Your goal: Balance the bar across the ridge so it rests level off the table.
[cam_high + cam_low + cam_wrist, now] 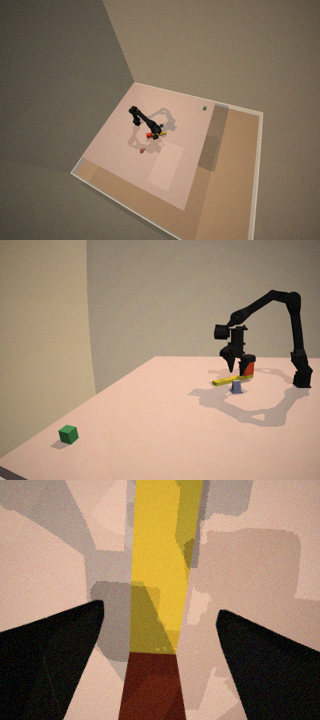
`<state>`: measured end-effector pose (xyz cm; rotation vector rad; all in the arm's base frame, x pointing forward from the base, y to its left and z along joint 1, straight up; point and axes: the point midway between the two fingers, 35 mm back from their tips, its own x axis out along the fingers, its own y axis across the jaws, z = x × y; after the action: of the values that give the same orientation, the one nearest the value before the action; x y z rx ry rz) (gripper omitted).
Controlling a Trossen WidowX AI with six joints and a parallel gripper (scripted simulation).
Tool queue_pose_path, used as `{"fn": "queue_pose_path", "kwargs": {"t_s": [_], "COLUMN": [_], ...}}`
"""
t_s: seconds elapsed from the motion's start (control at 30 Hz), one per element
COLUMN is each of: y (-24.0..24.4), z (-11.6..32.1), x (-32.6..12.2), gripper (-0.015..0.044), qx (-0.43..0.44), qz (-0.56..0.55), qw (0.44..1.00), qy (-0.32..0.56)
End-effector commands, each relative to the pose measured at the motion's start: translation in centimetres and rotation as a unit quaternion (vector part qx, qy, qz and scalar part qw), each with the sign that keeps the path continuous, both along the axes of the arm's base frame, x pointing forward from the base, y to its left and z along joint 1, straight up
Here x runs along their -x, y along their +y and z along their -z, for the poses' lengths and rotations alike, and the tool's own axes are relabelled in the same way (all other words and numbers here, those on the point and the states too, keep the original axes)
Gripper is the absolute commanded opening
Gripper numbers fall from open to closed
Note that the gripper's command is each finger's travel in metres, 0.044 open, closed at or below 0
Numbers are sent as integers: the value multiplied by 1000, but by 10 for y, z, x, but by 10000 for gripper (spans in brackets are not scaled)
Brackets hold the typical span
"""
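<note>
A yellow bar point(162, 133) point(224, 381) point(159, 554) with a red block at one end lies flat on the pink table. The small blue ridge point(161, 125) point(236, 386) stands beside the bar, apart from it. My gripper point(155, 136) point(236, 372) point(161, 612) is open and points down. Its fingers straddle the bar close to the red block, one on each side, with a gap to the bar on both sides. In the wrist view the fingers touch nothing.
A small red cube point(141, 150) lies on the table a little way from the bar. A green cube point(204, 107) point(68, 434) sits far off near a table edge. The arm's base point(301, 376) stands to the right of the bar in the exterior view.
</note>
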<state>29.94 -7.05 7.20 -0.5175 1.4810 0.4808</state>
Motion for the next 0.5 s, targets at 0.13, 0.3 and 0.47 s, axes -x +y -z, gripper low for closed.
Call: {"fn": "queue_pose_path", "kwargs": {"t_s": [0.13, 0.3, 0.47], "y": [1, 1, 1], "z": [14, 22, 23], "x": [1, 1, 1], "gripper": [315, 315, 315], "qx": [-2, -2, -2], "qz": [-2, -2, -2], "qw": [1000, 1000, 1000], "qy": [3, 3, 3]}}
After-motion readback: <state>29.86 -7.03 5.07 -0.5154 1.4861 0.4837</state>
